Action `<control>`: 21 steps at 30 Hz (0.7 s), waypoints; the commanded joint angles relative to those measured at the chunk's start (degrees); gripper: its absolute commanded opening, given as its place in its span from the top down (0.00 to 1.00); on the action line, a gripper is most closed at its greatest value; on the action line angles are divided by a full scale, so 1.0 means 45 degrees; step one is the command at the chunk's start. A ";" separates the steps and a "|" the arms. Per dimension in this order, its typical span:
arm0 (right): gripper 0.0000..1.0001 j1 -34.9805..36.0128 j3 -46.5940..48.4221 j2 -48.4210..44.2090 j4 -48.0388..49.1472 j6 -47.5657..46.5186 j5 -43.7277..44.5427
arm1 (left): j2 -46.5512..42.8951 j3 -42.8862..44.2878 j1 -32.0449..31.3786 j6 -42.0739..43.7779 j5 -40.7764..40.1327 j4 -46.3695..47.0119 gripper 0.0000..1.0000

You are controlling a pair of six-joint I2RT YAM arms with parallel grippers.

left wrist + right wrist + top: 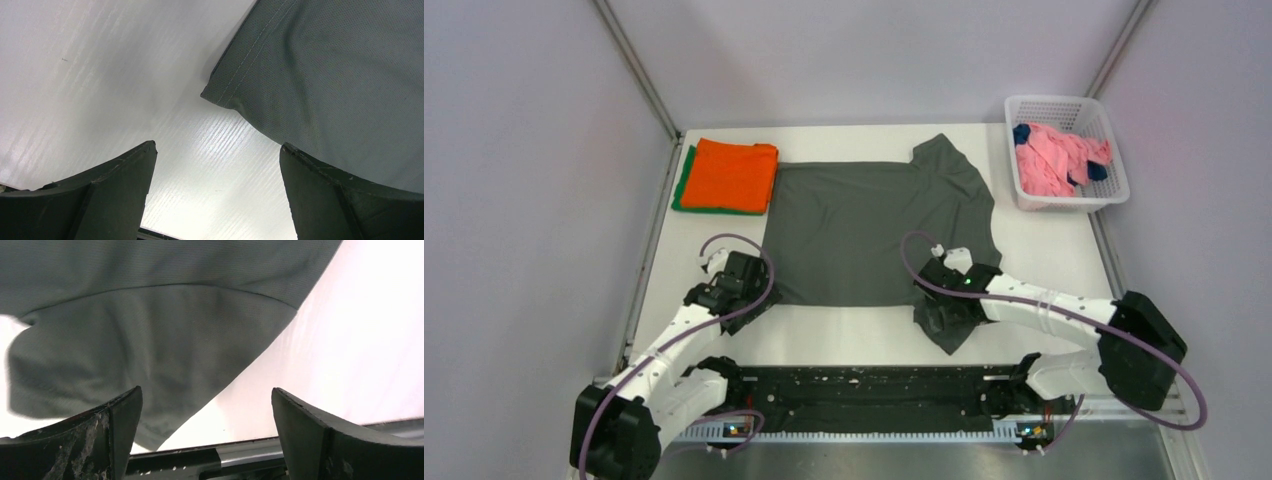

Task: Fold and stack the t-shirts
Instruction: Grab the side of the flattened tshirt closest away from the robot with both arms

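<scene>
Dark olive-grey t-shirt (874,225) lies spread flat across the middle of the white table (1034,255), its hem toward the left and its sleeves toward the right. One sleeve points to the far edge; the other juts toward the near edge.

At the near-left hem corner sits the left gripper (754,290), low over the table. In its wrist view the left gripper (217,150) is spread wide and grips nothing. The stitched corner of the shirt (325,75) lies just ahead of the gap, with bare table under most of it and cloth by one finger (345,195).

The right gripper (942,305) hovers over the near sleeve. Its wrist view shows it (207,390) released too, jaws well apart. The sleeve cloth (150,350) spreads ahead of the fingers (90,440), and nothing is pinched.

In the far-left corner a folded orange t-shirt (736,174) rests on a folded green t-shirt (682,188), of which only an edge shows. This stack is just beside the grey shirt's far hem corner.

On the far right stands a white lattice basket (1114,190), apart from the spread shirt. It holds a crumpled pink t-shirt (1049,162) with navy blue cloth (1022,133) showing beside it.
</scene>
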 commanded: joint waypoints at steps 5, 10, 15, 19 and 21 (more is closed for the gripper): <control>0.03 0.0882 -0.0119 -0.1938 0.3772 -0.3199 -0.3208 | 0.0358 -0.0027 -0.0034 -0.0149 0.0319 0.0582 0.03; 0.06 0.1784 0.0941 0.0527 0.2839 -0.2377 -0.0794 | 0.0494 0.0005 -0.0029 -0.0134 0.0315 0.0601 0.03; 0.19 0.1795 0.1198 0.1250 0.1658 -0.0500 0.1147 | 0.0403 0.0070 -0.0034 -0.0090 0.0197 0.0528 0.03; 0.64 0.1792 0.0758 0.0251 0.1702 0.0660 0.1428 | 0.0450 0.0114 -0.0034 -0.0072 0.0234 0.0595 0.03; 0.76 0.1784 0.0516 -0.0234 0.1830 0.0805 0.1142 | 0.0512 0.0146 -0.0023 -0.0081 0.0268 0.0614 0.03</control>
